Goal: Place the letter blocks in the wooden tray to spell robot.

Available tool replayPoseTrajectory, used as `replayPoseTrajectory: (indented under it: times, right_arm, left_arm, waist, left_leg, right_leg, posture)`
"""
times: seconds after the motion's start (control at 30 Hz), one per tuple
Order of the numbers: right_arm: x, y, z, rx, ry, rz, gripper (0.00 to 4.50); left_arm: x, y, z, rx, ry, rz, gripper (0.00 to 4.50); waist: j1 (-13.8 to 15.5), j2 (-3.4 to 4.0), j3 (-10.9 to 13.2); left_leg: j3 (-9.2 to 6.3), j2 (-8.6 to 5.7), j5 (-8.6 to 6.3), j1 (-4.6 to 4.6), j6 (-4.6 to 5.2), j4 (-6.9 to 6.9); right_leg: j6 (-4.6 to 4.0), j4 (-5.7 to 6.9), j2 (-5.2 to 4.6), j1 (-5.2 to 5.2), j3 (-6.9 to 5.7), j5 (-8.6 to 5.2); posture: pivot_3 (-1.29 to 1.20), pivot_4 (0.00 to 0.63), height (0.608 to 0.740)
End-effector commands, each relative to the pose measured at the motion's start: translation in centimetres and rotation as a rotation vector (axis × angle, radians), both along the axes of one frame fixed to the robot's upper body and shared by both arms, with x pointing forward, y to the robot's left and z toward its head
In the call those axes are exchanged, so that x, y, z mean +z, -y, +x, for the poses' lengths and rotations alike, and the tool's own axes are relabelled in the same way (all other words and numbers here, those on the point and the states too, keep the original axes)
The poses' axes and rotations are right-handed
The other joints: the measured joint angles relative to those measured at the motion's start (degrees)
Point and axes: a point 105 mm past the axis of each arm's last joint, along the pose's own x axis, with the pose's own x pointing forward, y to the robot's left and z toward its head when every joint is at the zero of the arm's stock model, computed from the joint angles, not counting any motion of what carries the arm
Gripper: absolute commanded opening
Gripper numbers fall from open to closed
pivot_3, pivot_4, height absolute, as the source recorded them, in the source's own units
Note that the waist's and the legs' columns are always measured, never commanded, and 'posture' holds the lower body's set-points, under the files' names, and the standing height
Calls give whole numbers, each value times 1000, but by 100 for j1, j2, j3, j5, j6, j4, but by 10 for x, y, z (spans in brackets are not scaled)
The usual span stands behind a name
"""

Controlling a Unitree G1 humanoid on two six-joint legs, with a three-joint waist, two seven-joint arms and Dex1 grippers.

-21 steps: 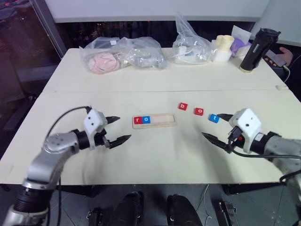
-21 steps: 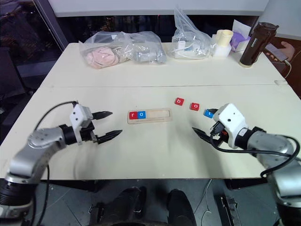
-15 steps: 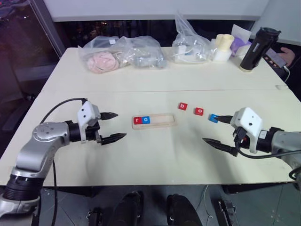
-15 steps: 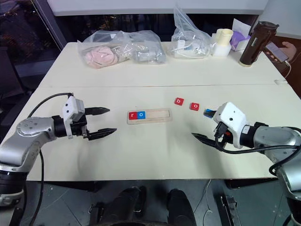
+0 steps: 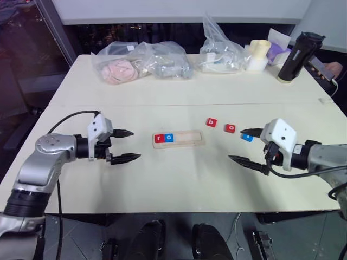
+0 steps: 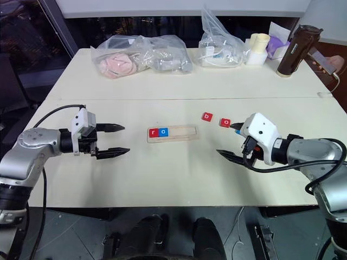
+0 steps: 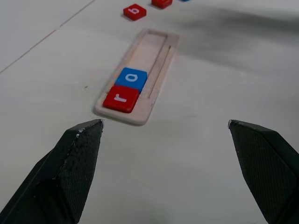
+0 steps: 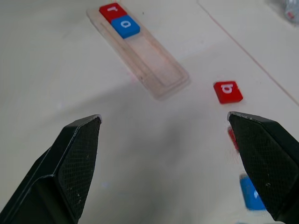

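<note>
Letter blocks: five flat tiles. The red r [image 5: 158,138] and the blue o [image 5: 168,137] already sit side by side at the left end of the wooden tray [image 5: 179,138]; the red b [image 5: 211,122], the red o [image 5: 230,128] and the blue t [image 5: 247,136] lie loose on the table [image 5: 179,92], in a row off the tray's right end.
Tray: lies flat, long side across the robot's front; its right three places are bare.
Left gripper [image 5: 125,145]: hangs off the tray's left end, well apart from it, jaws spread wide, nothing between them.
Right gripper [image 5: 245,146]: hangs off the tray's right end, nearest the t block, jaws spread wide and holding nothing.
Stage, as I judge it: two of five letters set; b comes next, and it is the loose tile nearest the tray.
Risk, wrong tile: the right gripper is closest to the t, not the b; taking what is nearest would break the spelling order.
Risk, knocking: the three loose tiles lie close together, so wide jaws coming down on one could shove a neighbour.
Risk, seating: a thin tile pinched off-centre may tilt and land on the tray's rim or push the o out of place.
Risk, orientation: the b could go in turned and read as another letter.
Background: bags [image 5: 142,60] and a dark bottle [image 5: 296,56] stand far beyond the tray, out of the way.
</note>
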Motion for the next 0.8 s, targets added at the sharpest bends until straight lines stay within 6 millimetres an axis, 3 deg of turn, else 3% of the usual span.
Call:
replayPoseTrajectory:
  times: [0.03, 0.17, 0.4, 0.8]
  right_arm:
    - [9, -7, -3, 21, 43, -3, 4469]
    - [9, -7, -6, 11, 40, 1, 4469]
    - [4, -8, -9, -5, 31, -8, 4469]
    - [0, -13, -17, -31, 30, -26, 4469]
  left_arm:
    - [6, 1, 5, -35, 39, 19, 4500]
    - [8, 3, 11, -62, 43, 22, 4500]
    - [-7, 5, 21, -132, 59, 94, 4500]
    - [-28, 39, 70, -210, 122, 191, 4500]
  waist:
    - [-4, 0, 0]
    - [-2, -1, 0]
    - [-2, 0, 0]
    - [-1, -8, 3]
  left_leg:
    - [1, 0, 0, 0, 0, 0]
    - [0, 0, 0, -3, 1, -2]
    - [1, 0, 5, -2, 8, -1]
    - [1, -4, 9, -7, 15, 11]
  right_leg:
    - [0, -1, 0, 0, 1, 0]
    - [1, -3, 0, -3, 1, 1]
    - [2, 1, 0, -4, 1, 1]
    - [27, 13, 1, -4, -3, 15]
  posture:
    - [0, 150, 738]
    - [0, 150, 738]
    - [0, 150, 738]
    - [0, 150, 738]
